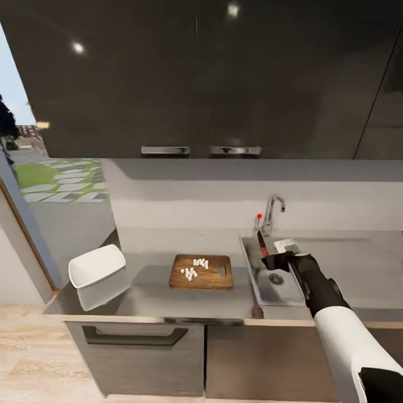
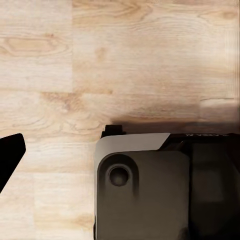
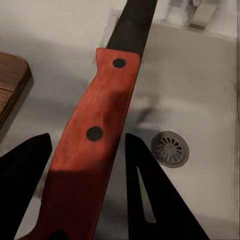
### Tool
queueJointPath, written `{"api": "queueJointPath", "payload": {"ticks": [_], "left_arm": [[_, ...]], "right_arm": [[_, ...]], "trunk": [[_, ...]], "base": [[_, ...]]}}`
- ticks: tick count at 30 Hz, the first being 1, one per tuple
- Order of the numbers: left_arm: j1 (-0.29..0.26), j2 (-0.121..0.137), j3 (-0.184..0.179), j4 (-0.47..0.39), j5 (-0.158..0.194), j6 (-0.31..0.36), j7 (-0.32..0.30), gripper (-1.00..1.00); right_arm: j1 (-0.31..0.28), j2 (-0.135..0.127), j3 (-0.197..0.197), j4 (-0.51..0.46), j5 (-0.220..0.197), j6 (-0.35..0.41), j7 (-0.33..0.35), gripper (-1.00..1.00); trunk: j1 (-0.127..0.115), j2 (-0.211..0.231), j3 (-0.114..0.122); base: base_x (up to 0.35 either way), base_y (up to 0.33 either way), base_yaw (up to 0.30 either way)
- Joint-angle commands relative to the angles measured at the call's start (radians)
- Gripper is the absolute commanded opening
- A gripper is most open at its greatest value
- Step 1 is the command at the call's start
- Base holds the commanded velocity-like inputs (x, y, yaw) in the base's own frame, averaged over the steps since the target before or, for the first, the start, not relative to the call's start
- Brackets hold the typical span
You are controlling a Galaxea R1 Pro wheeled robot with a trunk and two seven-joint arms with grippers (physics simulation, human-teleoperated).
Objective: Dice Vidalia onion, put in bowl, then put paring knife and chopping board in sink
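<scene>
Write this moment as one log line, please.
right gripper: shut on paring knife, over sink | diced onion: on chopping board | bowl: empty | left gripper: state unclear

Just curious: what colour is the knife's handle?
Red, with dark rivets; the paring knife shows best in the right wrist view.

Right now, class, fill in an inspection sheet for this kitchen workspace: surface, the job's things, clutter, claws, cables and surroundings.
Surface: grey steel countertop, bare apart from the things below.
Job's things: white bowl near the left end, no dice in it; chopping board left of the sink, diced onion on it; paring knife over the basin.
Clutter: nothing seen.
Claws: right claw holds the knife's red handle; left claw hangs over wood floor, state unclear.
Cables: nothing seen.
Surroundings: dark wall cabinets, chrome tap, window at left.
</scene>
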Motion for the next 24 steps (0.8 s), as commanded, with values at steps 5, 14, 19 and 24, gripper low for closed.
{"api": "queueJointPath", "payload": {"ticks": [5,14,19,24], "left_arm": [[-0.002,0.001,-0.008,0.004,0.008,-0.006,-0.003,1.0],[-0.002,0.002,-0.008,0.004,0.008,-0.005,-0.003,1.0],[-0.002,0.002,-0.008,0.004,0.008,-0.005,-0.003,1.0],[-0.002,0.002,-0.008,0.004,0.008,-0.005,-0.003,1.0]], "right_arm": [[-0.001,-0.002,-0.002,0.008,0.011,0.003,0.011,-1.0],[-0.001,-0.008,-0.003,0.136,0.009,-0.004,0.01,-1.0],[-0.001,-0.004,-0.003,0.213,0.008,-0.042,0.008,-1.0],[-0.001,-0.001,-0.016,0.262,0.006,-0.078,0.006,-1.0]], "trunk": [[0.001,-0.002,-0.002],[0.001,-0.002,-0.002],[0.001,-0.002,-0.002],[0.001,-0.002,-0.002]], "base": [[0.017,-0.319,0.0],[0.001,-0.32,0.0],[0.0,-0.07,0.0],[0.0,-0.004,0.0]]}}
